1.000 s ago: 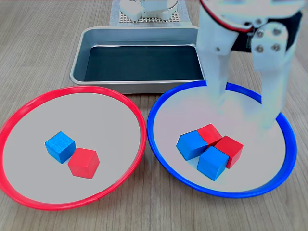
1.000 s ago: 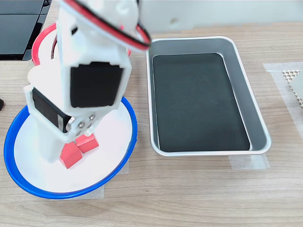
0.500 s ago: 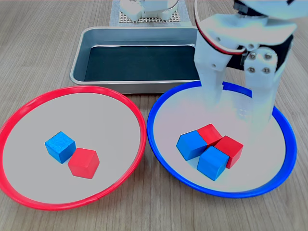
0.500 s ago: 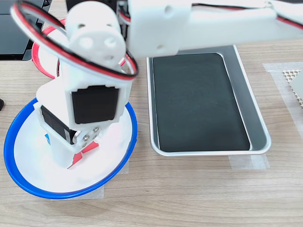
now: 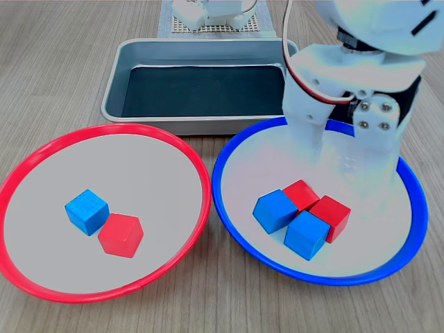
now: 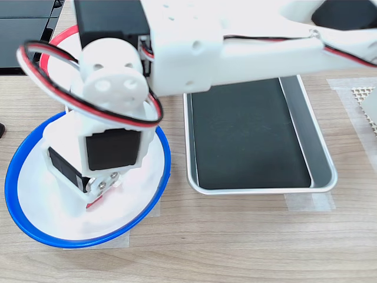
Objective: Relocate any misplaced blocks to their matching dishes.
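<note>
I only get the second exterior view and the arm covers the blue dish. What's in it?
Observer: In the first exterior view the blue-rimmed dish holds four cubes in one tight cluster: left blue cube, front blue cube, back red cube and right red cube.
Operator: Red dish? I see only a bit of rim.
Observer: The red-rimmed dish holds a lone blue cube and a lone red cube, side by side and touching.
Operator: Gripper on anything?
Observer: No. The gripper is open above the back of the blue-rimmed dish, behind the cluster, with nothing between its fingers.
</note>
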